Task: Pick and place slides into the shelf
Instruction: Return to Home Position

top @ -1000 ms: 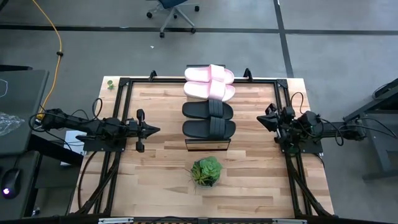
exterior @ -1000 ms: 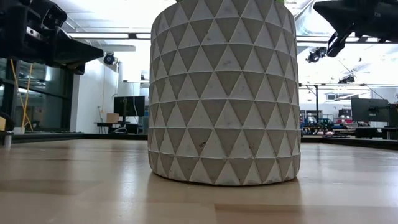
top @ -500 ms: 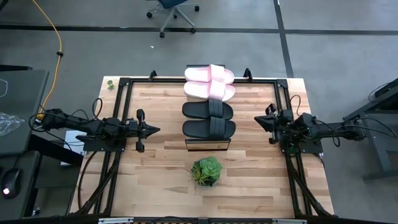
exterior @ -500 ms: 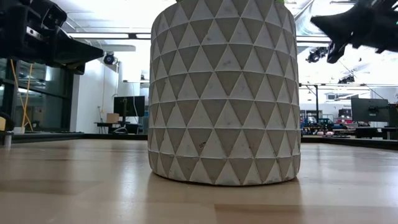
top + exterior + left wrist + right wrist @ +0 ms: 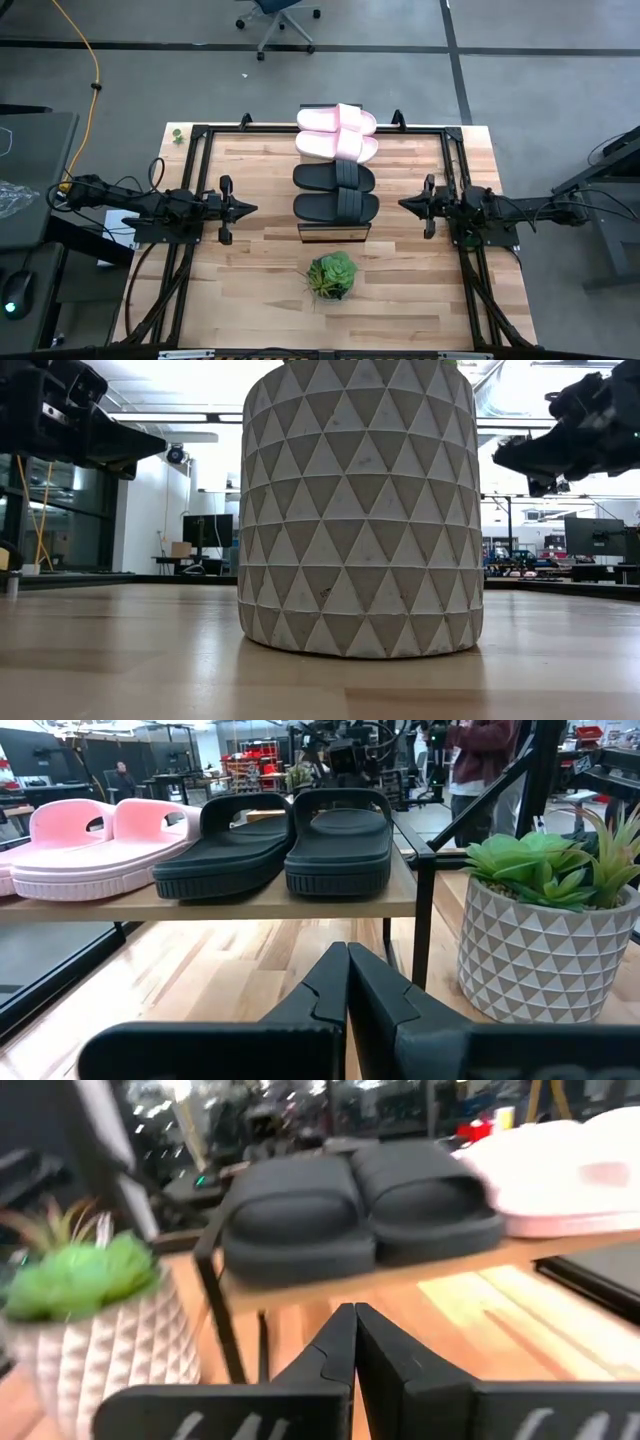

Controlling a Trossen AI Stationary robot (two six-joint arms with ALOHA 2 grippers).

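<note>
The four slides lie side by side on the shelf's plank top (image 5: pixel 334 233): two pale pink (image 5: pixel 337 120) (image 5: pixel 337 146) at the far end, two black (image 5: pixel 335 177) (image 5: pixel 335 207) nearer. The left wrist view shows the pink pair (image 5: pixel 90 840) and the black pair (image 5: pixel 300 840) on the plank (image 5: pixel 200 906). The right wrist view shows the black pair (image 5: pixel 350 1210) and a pink slide (image 5: pixel 570 1170). My left gripper (image 5: pixel 247 208) is shut and empty, left of the shelf. My right gripper (image 5: pixel 403 204) is shut and empty, right of the shelf.
A green leafy plant in a white patterned pot (image 5: pixel 331 275) stands on the tabletop just near of the shelf's end; it fills the low view (image 5: pixel 360 510). A dark frame (image 5: pixel 200 135) runs around the table. People stand in the room beyond (image 5: pixel 480 745).
My right gripper has come down and turned level so that it points at the black slides. Its fingers stay shut. The slides and the shelf have not moved.
</note>
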